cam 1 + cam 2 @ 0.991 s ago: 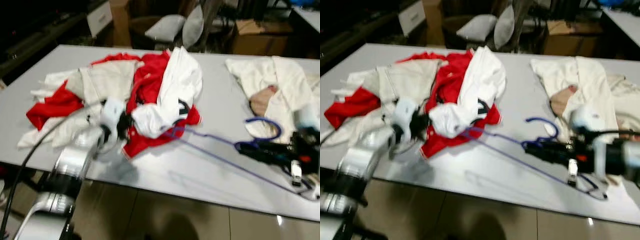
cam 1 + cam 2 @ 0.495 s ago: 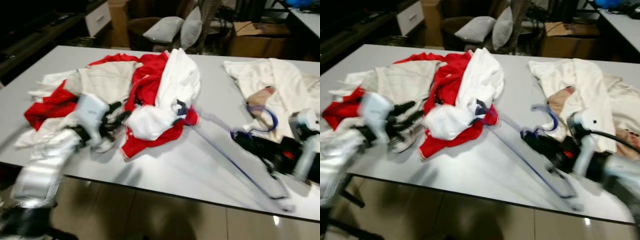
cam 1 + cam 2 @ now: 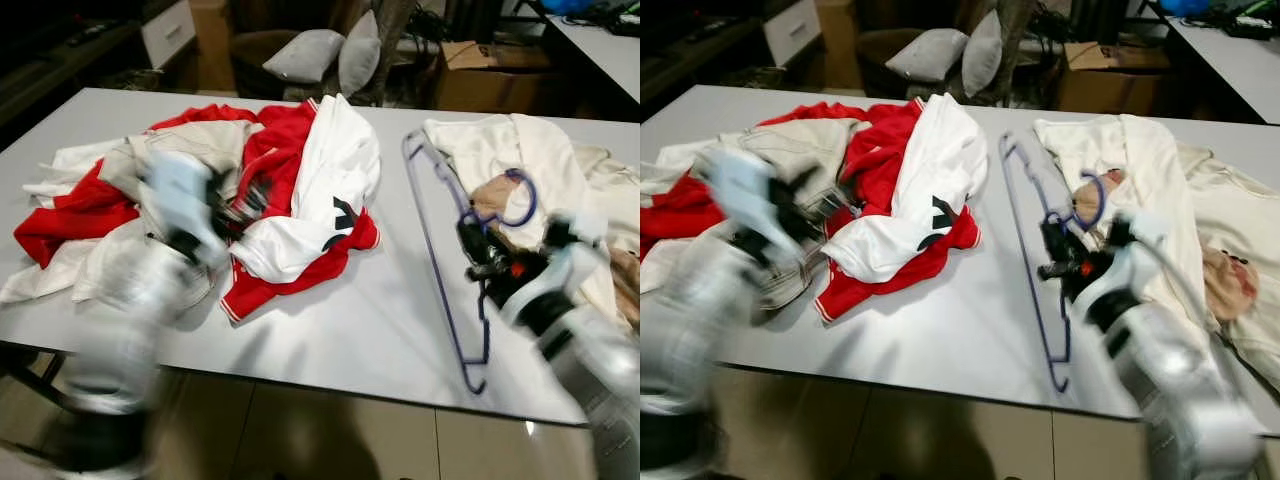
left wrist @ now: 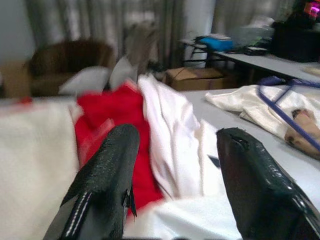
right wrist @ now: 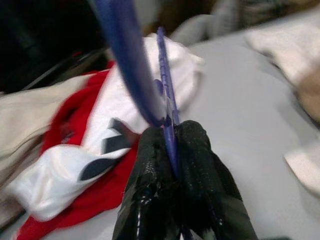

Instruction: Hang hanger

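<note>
1. The right gripper point(image 3: 478, 262) is clamping its fingers fully onto the blue hanger point(image 3: 440, 230), near the hook.
2. The hanger's long axis is running crosswise past those fingertips, over the table point(image 3: 340, 320).
3. The left gripper point(image 4: 172, 170) is gaping empty beside the red-and-white clothes point(image 3: 300, 190), farther from the hanger.
</note>
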Robot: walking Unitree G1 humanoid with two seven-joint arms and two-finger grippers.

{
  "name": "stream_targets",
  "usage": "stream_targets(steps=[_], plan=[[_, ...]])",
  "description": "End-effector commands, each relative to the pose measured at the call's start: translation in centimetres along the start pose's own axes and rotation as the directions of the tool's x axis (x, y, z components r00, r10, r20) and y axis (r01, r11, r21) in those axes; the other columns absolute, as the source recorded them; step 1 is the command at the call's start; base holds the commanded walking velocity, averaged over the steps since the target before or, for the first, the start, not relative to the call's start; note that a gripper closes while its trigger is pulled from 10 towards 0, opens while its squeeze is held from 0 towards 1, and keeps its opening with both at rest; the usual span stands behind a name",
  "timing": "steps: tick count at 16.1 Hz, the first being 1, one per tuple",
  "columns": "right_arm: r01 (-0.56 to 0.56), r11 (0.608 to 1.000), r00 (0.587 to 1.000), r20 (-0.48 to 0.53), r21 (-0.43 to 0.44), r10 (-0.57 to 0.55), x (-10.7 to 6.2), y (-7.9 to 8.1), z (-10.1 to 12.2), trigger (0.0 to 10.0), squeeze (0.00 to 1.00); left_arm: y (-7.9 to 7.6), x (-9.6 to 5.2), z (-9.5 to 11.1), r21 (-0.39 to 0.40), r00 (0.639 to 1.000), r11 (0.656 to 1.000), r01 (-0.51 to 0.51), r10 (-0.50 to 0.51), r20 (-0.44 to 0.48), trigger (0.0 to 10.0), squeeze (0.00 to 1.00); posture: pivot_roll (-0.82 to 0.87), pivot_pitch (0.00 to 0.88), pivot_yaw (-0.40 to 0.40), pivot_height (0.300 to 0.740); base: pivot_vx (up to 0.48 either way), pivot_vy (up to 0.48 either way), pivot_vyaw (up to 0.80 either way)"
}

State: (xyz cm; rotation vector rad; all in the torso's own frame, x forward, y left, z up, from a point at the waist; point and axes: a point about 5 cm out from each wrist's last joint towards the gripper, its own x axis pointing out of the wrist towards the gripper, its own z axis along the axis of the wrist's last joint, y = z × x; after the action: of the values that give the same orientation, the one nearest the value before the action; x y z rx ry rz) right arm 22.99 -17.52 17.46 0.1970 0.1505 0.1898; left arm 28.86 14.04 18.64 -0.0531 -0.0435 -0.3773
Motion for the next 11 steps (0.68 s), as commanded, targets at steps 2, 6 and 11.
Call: stream_targets(steps=[2,6,11], plan=[[0.053,0.998,0.998,-0.026,0.025,-0.052,-0.3,0.1,-0.5,10.0,0.0,-1.0,0.7,-1.4,0.026,0.999,0.999,-0.044,0.045,-0.017,10.0,0.0,-0.04,0.0,0.024,0.74,0.0,0.0,0.0],[0.149,0.986,0.989,0.006,-0.074,-0.149,-0.8,-0.8,-0.5,10.0,0.0,-2.2,1.5,-3.3,0.119,0.996,0.993,-0.028,0.037,-0.077,10.0,0.0,-0.06,0.0,0.052,0.74,0.0,-0.464,0.0],[0.174,0.965,0.985,0.016,-0.196,-0.174,-1.6,-1.1,-1.3,10.0,0.0,-2.0,1.5,-4.2,0.156,0.996,0.988,-0.017,0.031,-0.088,10.0,0.0,-0.07,0.0,0.071,0.74,0.0,-0.451,0.0]])
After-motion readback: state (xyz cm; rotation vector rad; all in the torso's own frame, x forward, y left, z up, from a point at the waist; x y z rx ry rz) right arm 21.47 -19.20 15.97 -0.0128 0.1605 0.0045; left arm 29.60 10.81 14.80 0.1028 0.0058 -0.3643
